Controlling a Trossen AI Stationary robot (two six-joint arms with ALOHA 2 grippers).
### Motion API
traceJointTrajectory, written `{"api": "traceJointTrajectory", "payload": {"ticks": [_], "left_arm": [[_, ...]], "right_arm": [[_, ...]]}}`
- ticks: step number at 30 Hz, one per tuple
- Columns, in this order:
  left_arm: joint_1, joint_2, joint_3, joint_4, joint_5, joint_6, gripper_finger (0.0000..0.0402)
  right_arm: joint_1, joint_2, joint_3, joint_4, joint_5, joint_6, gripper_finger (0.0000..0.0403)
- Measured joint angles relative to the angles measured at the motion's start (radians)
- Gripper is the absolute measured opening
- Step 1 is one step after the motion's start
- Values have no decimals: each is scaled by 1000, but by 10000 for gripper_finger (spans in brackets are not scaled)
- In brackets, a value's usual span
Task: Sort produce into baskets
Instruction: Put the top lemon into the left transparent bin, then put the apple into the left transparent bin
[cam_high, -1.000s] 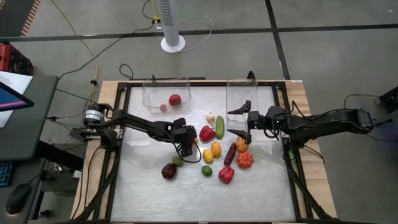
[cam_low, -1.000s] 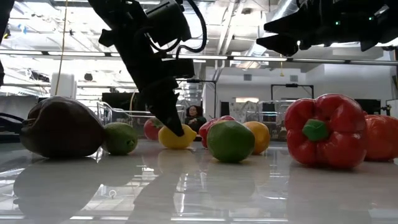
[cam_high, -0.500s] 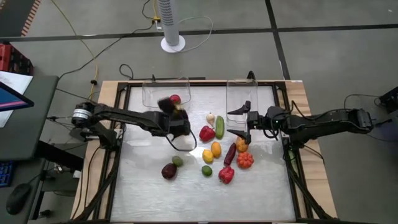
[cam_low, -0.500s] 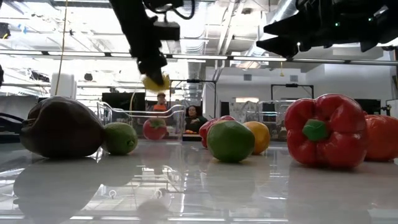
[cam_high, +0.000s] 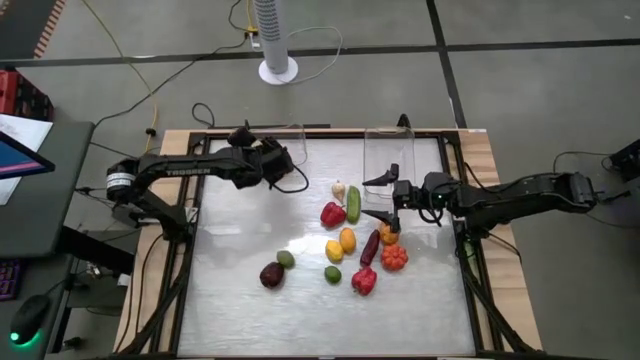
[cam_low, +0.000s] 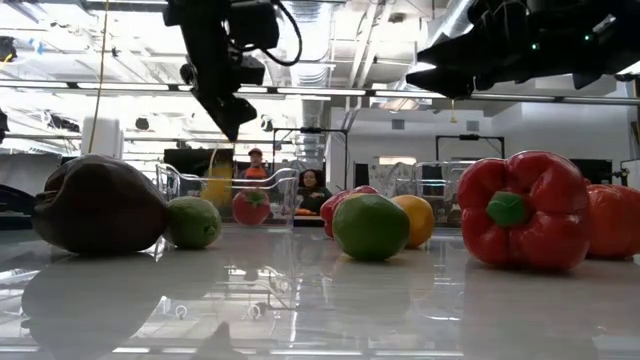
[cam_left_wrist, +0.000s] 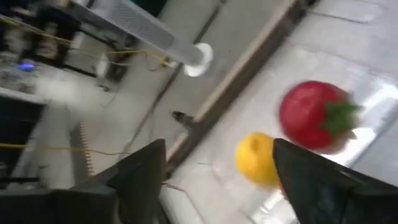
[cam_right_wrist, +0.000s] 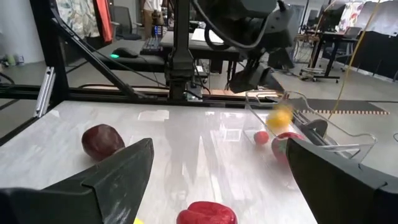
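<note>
Since a second ago the left gripper (cam_high: 268, 160) carried the lemon (cam_left_wrist: 256, 159) from mid-table to the far-left bin (cam_low: 225, 190). High view: about ten pieces left mid-table. Left wrist: fingers apart, lemon falling beside the tomato (cam_left_wrist: 311, 115). Right gripper (cam_high: 380, 197) waits, spread wide.

Left end effector (cam_high: 272, 160) above the left basket (cam_low: 225, 195); loose produce (cam_high: 347, 240) lies mid-table, beside the right end effector (cam_high: 380, 197).
</note>
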Motion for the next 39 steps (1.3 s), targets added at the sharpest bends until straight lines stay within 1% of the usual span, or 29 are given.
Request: {"api": "traceJointTrajectory", "payload": {"ticks": [2,4,6,8,11,14,16,18,21,24,27,29,32,35,39], "left_arm": [[-9,0,0,1,99,8,301],[-34,0,0,18,248,-10,304],[-86,8,0,46,420,-24,301],[-164,11,-1,57,545,-37,295],[-300,10,0,81,662,-73,287],[-431,11,0,88,734,-160,284],[-513,11,0,101,746,-243,284],[-583,11,0,119,725,-344,284],[-675,11,0,128,652,-461,290],[-746,14,-1,124,544,-541,301],[-793,35,-9,125,421,-614,316],[-811,64,-19,149,386,-643,326],[-827,116,-31,158,401,-669,338],[-826,171,-34,156,427,-694,343],[-826,234,-34,147,510,-726,343]], "right_arm": [[0,-1,0,4,0,0,393],[0,-7,0,0,0,0,393],[0,-11,0,4,0,-1,393],[0,-11,0,7,0,0,393],[0,-11,0,7,0,1,393],[0,-11,0,7,0,15,393],[0,-11,0,8,0,16,393],[0,-11,0,8,0,19,393],[0,-11,0,13,0,27,393],[0,-11,0,25,-1,27,393],[0,-11,0,32,-1,27,393],[0,-11,0,35,-1,27,393],[0,-11,0,35,-1,27,393],[0,-11,0,37,-1,27,393],[0,-11,0,38,-1,27,393]]}}
